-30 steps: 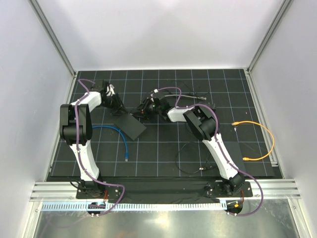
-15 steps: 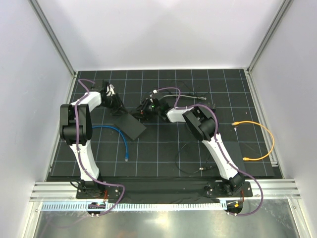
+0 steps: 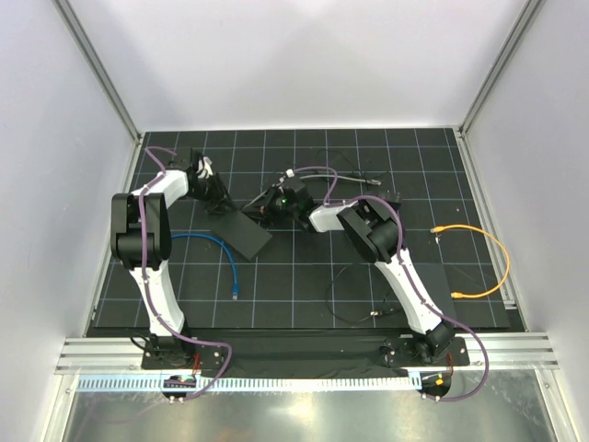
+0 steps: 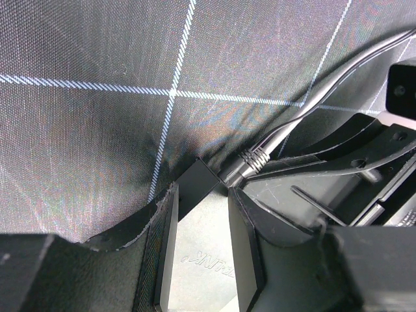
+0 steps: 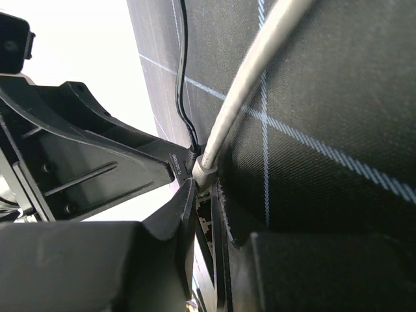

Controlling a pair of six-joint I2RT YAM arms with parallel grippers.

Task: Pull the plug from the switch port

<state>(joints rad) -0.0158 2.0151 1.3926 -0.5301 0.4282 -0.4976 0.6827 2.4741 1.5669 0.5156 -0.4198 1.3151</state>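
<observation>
Between the fingers of the right gripper (image 5: 203, 195) there's barely a sliver of gap. The plug (image 5: 200, 170) sits right at the tips, so it looks pinched there. A grey cable (image 5: 253, 84) runs up and away from the plug over the mat, and a thin black wire (image 5: 182, 65) comes down beside it.

Over on the left gripper (image 4: 198, 214), the two fingers are part open over the corner of the switch (image 4: 195, 260), not clamped on its flat body. One corner of the switch pokes out past the fingertips. From the left wrist cam the plug's ribbed collar is right next to that corner. Whether it's fully seated in the port, I can't tell from here.

From above, the switch is a flat black box lying at an angle on the black gridded mat (image 3: 304, 276), left of centre. The left arm reaches to its far left end and the right arm reaches across to its far right corner.

Other stuff on the mat: a blue cable (image 3: 232, 258) just near of the switch, and an orange cable (image 3: 492, 249) looped well off to the right.
</observation>
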